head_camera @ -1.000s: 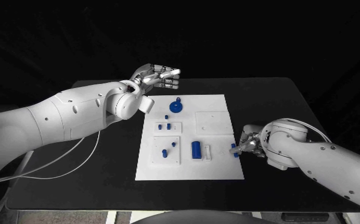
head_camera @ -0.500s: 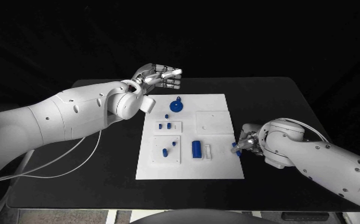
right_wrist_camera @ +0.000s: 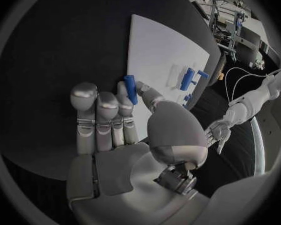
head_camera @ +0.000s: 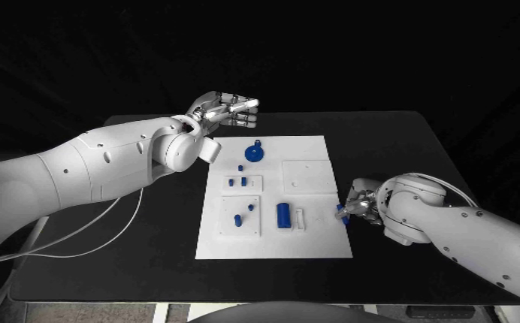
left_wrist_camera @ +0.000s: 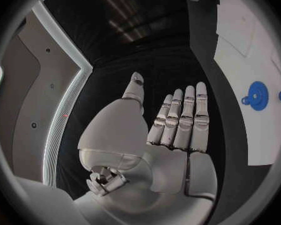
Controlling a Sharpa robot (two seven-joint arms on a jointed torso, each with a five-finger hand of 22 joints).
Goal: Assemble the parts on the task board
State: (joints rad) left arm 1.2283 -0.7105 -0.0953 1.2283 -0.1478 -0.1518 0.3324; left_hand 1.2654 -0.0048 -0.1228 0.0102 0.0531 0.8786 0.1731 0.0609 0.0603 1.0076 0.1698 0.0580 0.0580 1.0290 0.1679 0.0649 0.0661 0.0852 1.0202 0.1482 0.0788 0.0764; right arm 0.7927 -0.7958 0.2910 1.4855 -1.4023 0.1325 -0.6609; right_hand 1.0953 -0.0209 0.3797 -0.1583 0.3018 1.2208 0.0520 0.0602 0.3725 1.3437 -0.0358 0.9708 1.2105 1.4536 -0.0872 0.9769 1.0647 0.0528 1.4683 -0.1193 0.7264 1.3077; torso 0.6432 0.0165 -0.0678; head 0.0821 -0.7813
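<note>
The white task board point(head_camera: 314, 233) lies mid-table. On it are a blue round part point(head_camera: 254, 152), a blue cylinder point(head_camera: 282, 215) and several small blue pegs point(head_camera: 237, 220). My right hand point(head_camera: 360, 206) hovers at the board's right edge and pinches a small blue peg point(head_camera: 345, 217) between thumb and finger. The right wrist view shows that peg point(right_wrist_camera: 131, 89) upright at the fingertips of the hand point(right_wrist_camera: 125, 135), just off the board's edge point(right_wrist_camera: 159, 50). My left hand point(head_camera: 225, 110) is raised beyond the board's far left corner, fingers straight, holding nothing point(left_wrist_camera: 172, 125).
The black table point(head_camera: 401, 150) has bare room on both sides of the board. A white cable point(head_camera: 98, 225) hangs from my left arm over the table's left edge. The left wrist view shows the round part point(left_wrist_camera: 257, 95) on the board point(left_wrist_camera: 240, 50).
My right hand with the peg has shifted slightly rightward and toward the near side at the board's edge. The left hand has stayed put.
</note>
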